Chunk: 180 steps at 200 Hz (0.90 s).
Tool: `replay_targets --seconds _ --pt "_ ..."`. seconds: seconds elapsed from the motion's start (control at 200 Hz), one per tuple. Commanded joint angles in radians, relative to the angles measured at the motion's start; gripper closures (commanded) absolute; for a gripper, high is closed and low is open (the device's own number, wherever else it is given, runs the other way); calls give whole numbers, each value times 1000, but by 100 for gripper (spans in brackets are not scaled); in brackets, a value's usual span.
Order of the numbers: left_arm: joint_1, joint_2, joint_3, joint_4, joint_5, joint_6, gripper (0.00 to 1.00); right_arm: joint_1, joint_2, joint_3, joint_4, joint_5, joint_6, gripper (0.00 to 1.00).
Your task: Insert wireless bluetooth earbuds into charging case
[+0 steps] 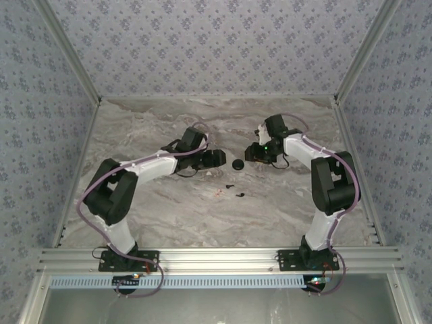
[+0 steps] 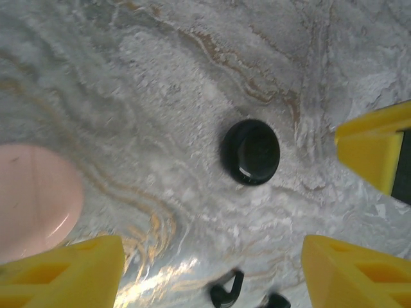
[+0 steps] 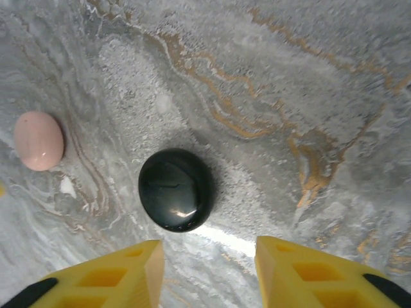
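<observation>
Room: three walls papered in a grey-blue floral print, closing in the back and both sides. Worktop: grey-white marbled sheet with tan veining, glossy enough to throw a glare streak; an aluminium rail runs along the near edge, with both arm bases bolted to it. Left arm and right arm both reach in toward mid-worktop, wrists facing each other. Left gripper: yellow jaws spread wide, nothing between them but bare worktop. Right gripper: jaws apart by a narrower gap, pinching nothing, tips just short of the black puck. The puck, the charging case, is a rounded, shiny disc lying flat between the two grippers, touching neither. Other object: salmon-pink, smooth, lying flat on the worktop, well apart from the puck on its left in the right wrist view. Its outline is near round, slightly taller than wide there, so the long axis runs roughly up the frame; no seam can be made out. In the left wrist view it sits at the left edge, outside the jaws, just beside the left finger; contact cannot be told. Earbuds: two tiny black pieces lying loose near the puck on its arm-base side, close together but apart. In the left wrist view one earbud's stem curves up and right from its body.
</observation>
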State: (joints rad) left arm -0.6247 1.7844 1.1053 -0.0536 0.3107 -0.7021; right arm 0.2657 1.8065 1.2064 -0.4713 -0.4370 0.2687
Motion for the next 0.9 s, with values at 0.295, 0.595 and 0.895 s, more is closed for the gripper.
replay_targets --seconds 0.295,0.595,0.895 --pt "-16 157 11 281 98 -173 45 -17 90 7 47 -143 9 69" --pt "-49 221 52 272 103 -180 48 -22 129 13 64 -166 22 71" --pt "-51 252 72 261 102 -183 52 -24 161 23 89 -199 41 73"
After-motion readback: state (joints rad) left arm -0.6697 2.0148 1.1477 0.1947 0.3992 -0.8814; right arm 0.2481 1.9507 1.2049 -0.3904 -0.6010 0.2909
